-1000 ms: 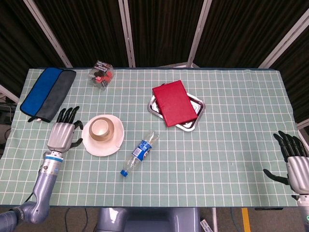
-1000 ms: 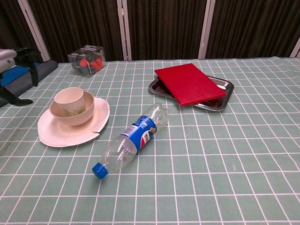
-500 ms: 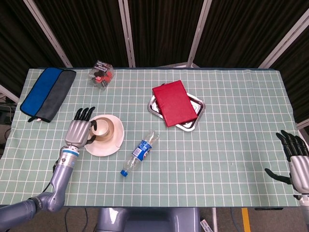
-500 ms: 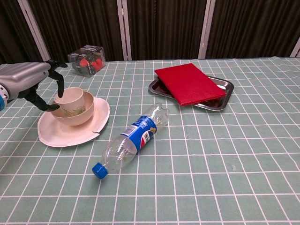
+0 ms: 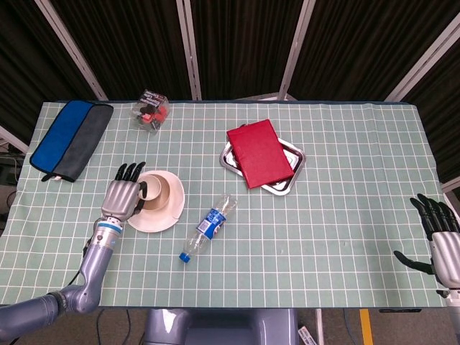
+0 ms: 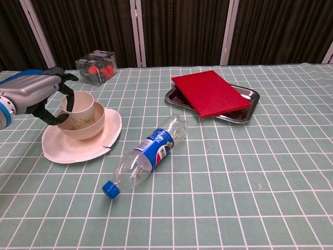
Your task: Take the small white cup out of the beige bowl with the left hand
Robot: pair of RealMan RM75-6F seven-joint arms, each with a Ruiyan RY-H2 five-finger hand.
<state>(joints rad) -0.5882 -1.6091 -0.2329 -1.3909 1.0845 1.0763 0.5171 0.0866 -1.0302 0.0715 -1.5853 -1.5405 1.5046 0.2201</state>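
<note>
The small white cup (image 6: pixel 79 103) stands tilted in the beige bowl (image 6: pixel 86 126), which sits on a white plate (image 6: pixel 75 148) at the table's left. My left hand (image 6: pixel 40 96) grips the cup from its left side, with fingers hooked over the rim and the thumb against the outer wall. In the head view the left hand (image 5: pixel 122 196) covers the left edge of the cup (image 5: pixel 156 188) and plate (image 5: pixel 154 218). My right hand (image 5: pixel 441 243) hangs open off the table's front right corner, fingers apart and holding nothing.
A plastic bottle (image 6: pixel 146 155) with a blue cap lies on its side just right of the plate. Further right, a red book (image 6: pixel 210 92) rests on a metal tray (image 6: pixel 250 96). A clear box (image 6: pixel 96 66) stands at the back left, beside a blue and grey cloth (image 5: pixel 70 139).
My left hand moved right from beside the plate to the cup and closed its fingers on the rim. The cup now leans and sits slightly higher. The right hand barely shifted.
</note>
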